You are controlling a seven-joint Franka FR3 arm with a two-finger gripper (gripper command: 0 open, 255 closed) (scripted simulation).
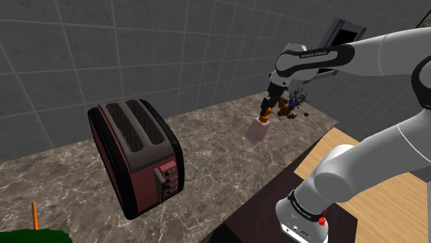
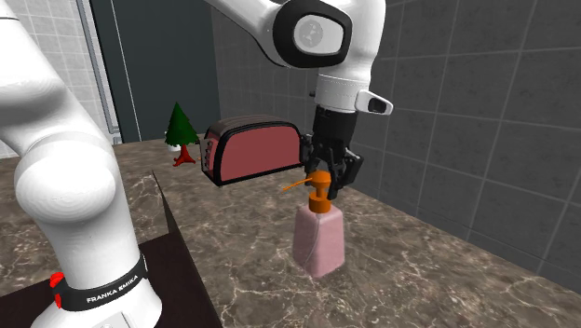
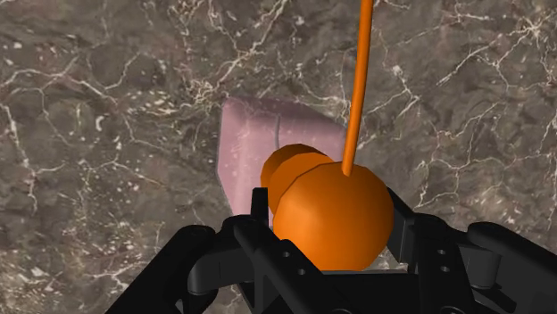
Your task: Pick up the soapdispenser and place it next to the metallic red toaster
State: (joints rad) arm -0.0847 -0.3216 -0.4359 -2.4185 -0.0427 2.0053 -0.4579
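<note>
The gripper [image 2: 321, 184] is clamped on the orange pump head of the soap dispenser [image 2: 317, 239]. Its pink bottle hangs upright beneath, seemingly just clear of the counter [image 1: 228, 162], over the end nearer the robot's stand. The red toaster [image 1: 138, 157] sits well apart, toward the shoulder view's left. I'd guess the carry must run that way along the counter.

The black base band [image 2: 102, 292] reads "FRANKA EMIKA" (white capitals, in the second exterior view).
</note>
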